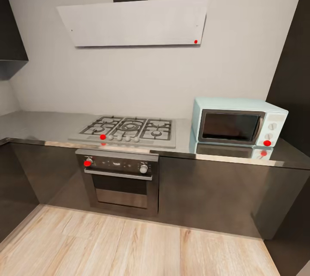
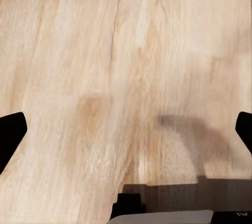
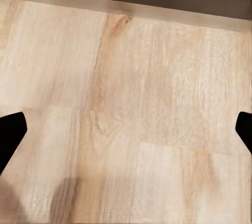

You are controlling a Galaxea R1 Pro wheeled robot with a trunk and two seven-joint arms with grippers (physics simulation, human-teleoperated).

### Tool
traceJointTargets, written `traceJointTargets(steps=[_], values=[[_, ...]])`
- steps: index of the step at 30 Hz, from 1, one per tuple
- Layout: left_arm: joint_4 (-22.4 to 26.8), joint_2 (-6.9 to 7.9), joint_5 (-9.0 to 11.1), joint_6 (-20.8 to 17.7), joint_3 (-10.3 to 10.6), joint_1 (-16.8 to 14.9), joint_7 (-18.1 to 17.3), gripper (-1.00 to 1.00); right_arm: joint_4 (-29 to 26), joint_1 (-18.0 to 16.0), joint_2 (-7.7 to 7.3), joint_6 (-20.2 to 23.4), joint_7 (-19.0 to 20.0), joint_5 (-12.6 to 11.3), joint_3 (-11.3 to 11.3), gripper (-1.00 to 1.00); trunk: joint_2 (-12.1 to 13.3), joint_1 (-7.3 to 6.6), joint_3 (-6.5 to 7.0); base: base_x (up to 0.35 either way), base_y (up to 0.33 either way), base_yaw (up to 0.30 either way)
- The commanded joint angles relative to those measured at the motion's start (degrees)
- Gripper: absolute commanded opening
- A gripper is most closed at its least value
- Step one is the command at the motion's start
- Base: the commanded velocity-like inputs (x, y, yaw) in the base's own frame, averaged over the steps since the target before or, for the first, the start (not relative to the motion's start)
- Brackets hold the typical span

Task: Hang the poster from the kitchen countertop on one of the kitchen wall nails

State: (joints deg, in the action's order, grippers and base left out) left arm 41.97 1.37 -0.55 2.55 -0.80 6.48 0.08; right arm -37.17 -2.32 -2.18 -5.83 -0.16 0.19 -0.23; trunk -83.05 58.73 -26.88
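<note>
On the kitchen countertop (image 1: 38, 126), the hob (image 1: 129, 130) lies left of the microwave (image 1: 239, 122), above the oven (image 1: 118, 181).

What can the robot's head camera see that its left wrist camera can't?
Head view: a kitchen countertop carrying a gas hob and a pale blue microwave, an oven below and an extractor hood on the wall.

Left wrist view: the left gripper with its dark fingertips spread wide apart, pointing down with nothing between them.

Both: the light wooden floor.

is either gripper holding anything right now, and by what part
Nothing is held. Left gripper and right gripper both have jaws spread wide over bare wooden floor.
</note>
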Motion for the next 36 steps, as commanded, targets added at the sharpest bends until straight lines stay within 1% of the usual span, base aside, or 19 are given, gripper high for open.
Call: traceJointTargets(steps=[1, 2, 3, 4, 10, 36], values=[[0.15, 0.14, -0.11, 2.38, -0.17, 0.02, 0.01, 1.0, -0.29, 0.04, -0.57, -1.8, -0.02, 0.0, 0.02, 1.0, -0.03, 0.0, -0.05, 0.0, 0.0, 0.0], [-1.52, 0.24, -0.1, 5.33, -0.24, 0.02, 0.01, 1.0, -0.44, 0.28, -0.97, -2.8, -0.02, 0.03, 0.04, 1.0, -0.03, 0.0, -0.05, 0.0, 0.0, 0.0], [-2.03, 0.25, -0.09, 6.07, -0.24, 0.02, 0.01, 1.0, -0.46, 0.34, -1.03, -2.94, -0.02, 0.02, 0.04, 1.0, -0.03, 0.0, -0.05, 0.0, 0.0, 0.0], [-3.33, 0.28, -0.08, 8.77, -0.25, 0.02, 0.01, 1.0, -0.49, 0.47, -1.16, -3.28, -0.02, 0.03, 0.08, 1.0, -0.03, 0.0, -0.05, 0.0, 0.0, 0.0], [-4.32, 0.3, 0.05, 10.92, -0.41, 0.02, 0.07, 1.0, 0.55, 0.56, -1.1, -3.57, -0.06, -0.21, 0.07, 1.0, -0.03, 0.0, -0.05, 0.0, 0.0, 0.036], [-4.91, 0.3, 0.2, 10.98, -0.52, 0.02, 0.18, 1.0, 0.7, 0.56, -0.73, -3.58, -0.02, -0.33, 0.13, 1.0, -0.03, 0.0, -0.05, 0.0, 0.0, 0.282]])
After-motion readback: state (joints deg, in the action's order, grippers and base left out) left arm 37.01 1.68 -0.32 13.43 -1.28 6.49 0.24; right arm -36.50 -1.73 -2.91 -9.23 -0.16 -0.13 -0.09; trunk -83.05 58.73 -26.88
